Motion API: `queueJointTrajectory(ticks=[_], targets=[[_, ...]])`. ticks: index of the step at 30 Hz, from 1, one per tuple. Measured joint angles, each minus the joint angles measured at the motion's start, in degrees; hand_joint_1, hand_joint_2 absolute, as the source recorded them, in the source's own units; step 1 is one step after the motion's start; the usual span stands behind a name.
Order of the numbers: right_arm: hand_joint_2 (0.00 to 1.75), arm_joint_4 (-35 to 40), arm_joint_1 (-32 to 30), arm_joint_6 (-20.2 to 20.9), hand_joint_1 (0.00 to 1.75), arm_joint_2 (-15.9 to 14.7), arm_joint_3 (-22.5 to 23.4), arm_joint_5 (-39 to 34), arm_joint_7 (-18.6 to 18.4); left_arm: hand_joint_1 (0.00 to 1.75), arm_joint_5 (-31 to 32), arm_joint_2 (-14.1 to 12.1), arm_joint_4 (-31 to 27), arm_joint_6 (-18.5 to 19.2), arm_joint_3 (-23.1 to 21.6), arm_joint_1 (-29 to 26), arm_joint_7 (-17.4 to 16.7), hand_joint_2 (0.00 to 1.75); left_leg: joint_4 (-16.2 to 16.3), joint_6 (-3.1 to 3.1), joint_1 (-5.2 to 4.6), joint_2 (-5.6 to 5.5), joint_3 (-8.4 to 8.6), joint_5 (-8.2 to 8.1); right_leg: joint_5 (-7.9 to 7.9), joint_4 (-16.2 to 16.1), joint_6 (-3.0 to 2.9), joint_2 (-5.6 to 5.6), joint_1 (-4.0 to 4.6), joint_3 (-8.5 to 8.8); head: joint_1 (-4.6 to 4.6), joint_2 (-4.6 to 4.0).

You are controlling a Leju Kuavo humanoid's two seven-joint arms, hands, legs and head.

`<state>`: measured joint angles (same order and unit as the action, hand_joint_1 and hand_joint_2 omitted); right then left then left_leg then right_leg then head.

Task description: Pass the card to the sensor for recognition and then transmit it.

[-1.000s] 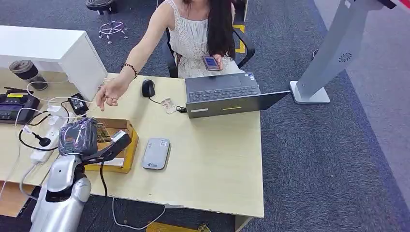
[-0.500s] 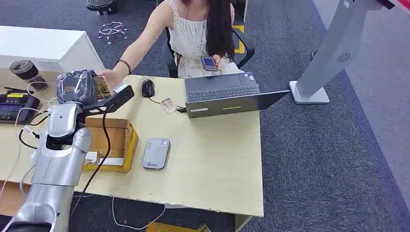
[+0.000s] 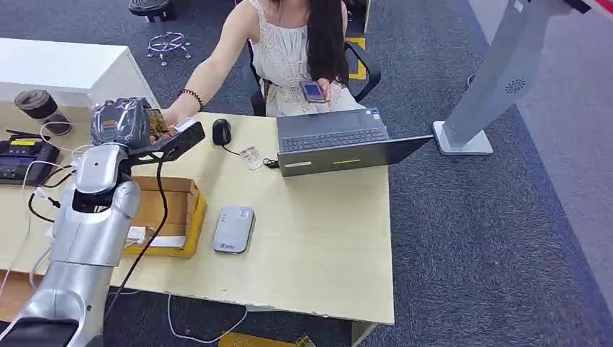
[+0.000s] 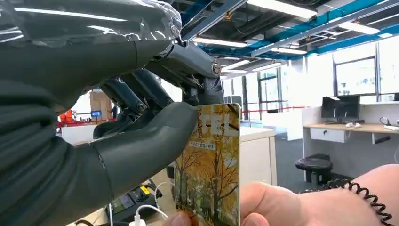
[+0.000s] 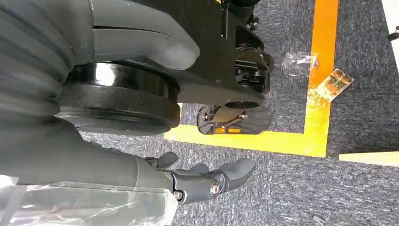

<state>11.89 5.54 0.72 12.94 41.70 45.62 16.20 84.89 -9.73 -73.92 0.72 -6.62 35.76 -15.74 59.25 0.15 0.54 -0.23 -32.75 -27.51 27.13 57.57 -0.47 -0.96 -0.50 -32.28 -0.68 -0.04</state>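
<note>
My left hand (image 3: pixel 121 123), wrapped in clear plastic, is raised over the table's far left. It pinches a yellow card (image 3: pixel 156 123) printed with autumn trees between thumb and fingers (image 4: pixel 141 141). In the left wrist view the card (image 4: pixel 209 165) stands upright. A seated person's hand (image 3: pixel 170 118) touches its free end, their fingertips (image 4: pixel 263 207) on the card's edge. The silver-white sensor box (image 3: pixel 233 229) lies flat on the table, nearer to me than the card. My right hand (image 5: pixel 207 181) hangs over the carpet with fingers apart, holding nothing.
An open yellow cardboard box (image 3: pixel 177 210) sits left of the sensor. A laptop (image 3: pixel 340 141), a mouse (image 3: pixel 221 131) and a small clear packet (image 3: pixel 251 156) lie at the far side. Cables, a power strip (image 3: pixel 65 217) and a black device (image 3: pixel 22 157) crowd the left.
My left arm rose from above the yellow box and carried the card to the far left. The person's hand stayed reached out over the table and now meets the card.
</note>
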Motion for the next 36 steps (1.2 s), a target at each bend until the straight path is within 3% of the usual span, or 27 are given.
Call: queueJointTrajectory(ticks=[8,9,24,36], targets=[[1.75,0.0,0.0,0.3,0.0,0.0,-0.1,0.0,0.0,1.75,0.0,0.0,0.8,0.0,-0.2,0.0,-0.2,1.75,0.0,0.0,0.0,0.0,0.0,0.0,0.0,0.0,0.0,0.0,0.0,0.0,0.0,0.0],[1.75,0.0,0.0,0.3,0.0,0.0,-0.1,0.0,0.0,0.0,0.0,0.0,0.9,0.0,-0.2,0.0,-0.3,1.75,0.0,0.0,0.0,0.0,-0.01,0.0,0.0,0.0,0.0,0.0,0.0,0.0,0.0,0.0],[1.75,0.0,0.0,0.1,0.0,0.0,-0.2,-0.1,0.0,0.0,-0.8,-0.5,1.0,-2.3,-0.3,-2.5,-0.6,1.75,0.0,0.0,0.0,0.0,-0.03,0.0,0.0,0.0,0.0,0.01,0.0,0.0,0.0,0.0],[1.75,0.0,0.0,0.0,0.0,0.0,-0.2,-0.5,0.7,0.0,-1.3,-1.9,-3.4,-3.6,-0.3,-7.0,0.4,1.75,0.0,0.0,0.0,-0.01,-0.05,0.0,0.01,0.0,0.0,0.03,0.0,-0.01,0.0,0.0]])
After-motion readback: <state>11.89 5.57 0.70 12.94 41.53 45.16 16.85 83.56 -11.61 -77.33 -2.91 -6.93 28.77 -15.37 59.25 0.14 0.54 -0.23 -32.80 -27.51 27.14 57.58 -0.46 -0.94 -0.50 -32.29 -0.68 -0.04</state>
